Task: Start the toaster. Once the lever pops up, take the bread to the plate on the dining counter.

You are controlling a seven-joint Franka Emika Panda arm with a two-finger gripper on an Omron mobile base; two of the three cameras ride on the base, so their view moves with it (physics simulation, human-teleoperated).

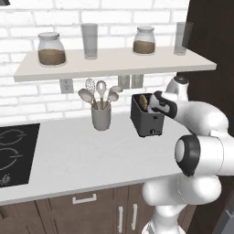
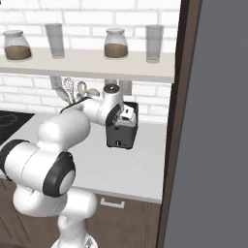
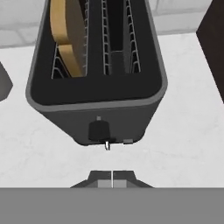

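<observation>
toaster [image 3: 98, 94] is sitting black and boxy at centre of the hand view, two slots on top with wire racks showing inside, a round dark lever knob [image 3: 99, 130] on its near end face. bread [image 3: 68, 33] is standing on edge in the left slot at upper left of that frame, tan with a darker crust, top poking above the slot. in the left base view the toaster [image 1: 146, 121] is resting on the white worktop [image 1: 82, 155] right of centre. gripper [image 3: 112, 183] is sitting at bottom centre of the hand view just off the lever end, its two tips pressed together with nothing between them.

grey utensil cup [image 1: 101, 116] with spoons is standing left of the toaster, apart from it. black hob [image 1: 16, 153] is lying at far left. shelf [image 1: 109, 64] above is carrying jars and glasses. dark tall panel [image 2: 177, 121] is standing close on the right in the right base view.

toaster's long axis is running from bottom to top of the hand view, lever end facing the gripper.
</observation>
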